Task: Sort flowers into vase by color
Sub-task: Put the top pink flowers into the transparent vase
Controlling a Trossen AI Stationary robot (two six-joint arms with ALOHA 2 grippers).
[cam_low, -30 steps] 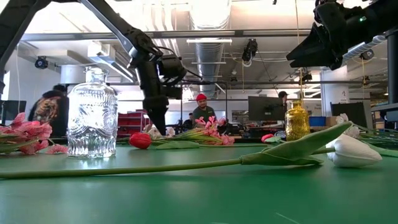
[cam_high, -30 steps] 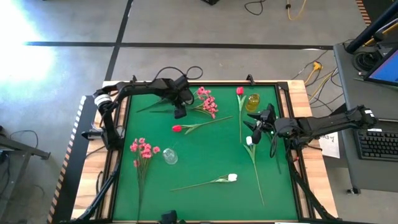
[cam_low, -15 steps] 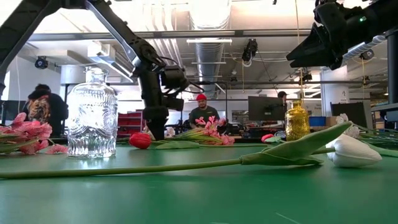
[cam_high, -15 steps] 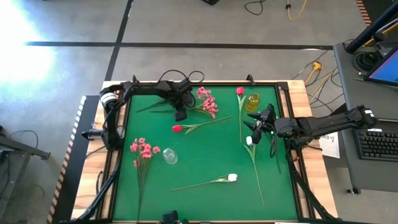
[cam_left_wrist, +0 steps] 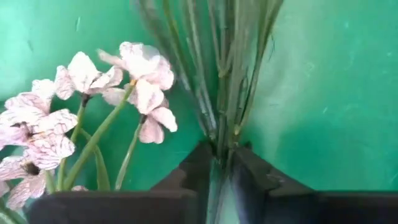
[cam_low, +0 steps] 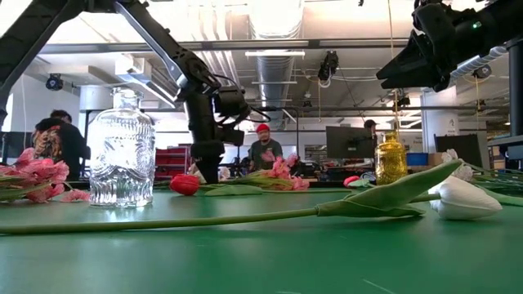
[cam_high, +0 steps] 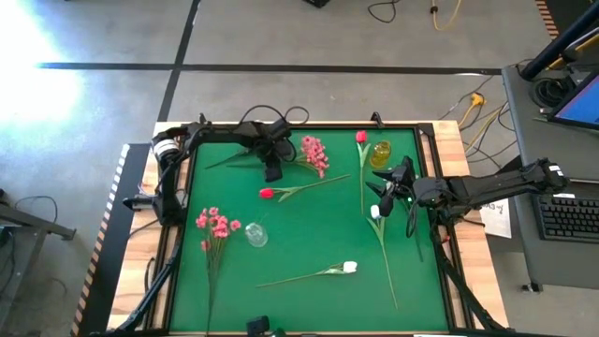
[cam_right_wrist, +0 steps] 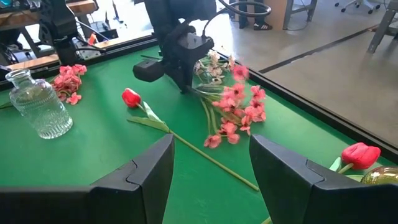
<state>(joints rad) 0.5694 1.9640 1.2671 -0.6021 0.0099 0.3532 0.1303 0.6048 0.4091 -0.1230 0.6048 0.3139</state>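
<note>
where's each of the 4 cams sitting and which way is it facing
High: overhead, straight down on the green table; both arms show.
Low: tabletop height, level across to the room; arms enter from above.
Left wrist: on the left arm, left gripper shut on pink spray stems.
Right wrist: on the right arm, past the open right gripper toward the left arm.
Shared: clear glass vase, high and low.

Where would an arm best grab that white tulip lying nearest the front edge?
Probably mid-stem on the white tulip, coming straight down from above with the fingers across the stem. It lies flat on the green table, its stem thin and bare there, clear of the soft bloom and the leaf.
</note>
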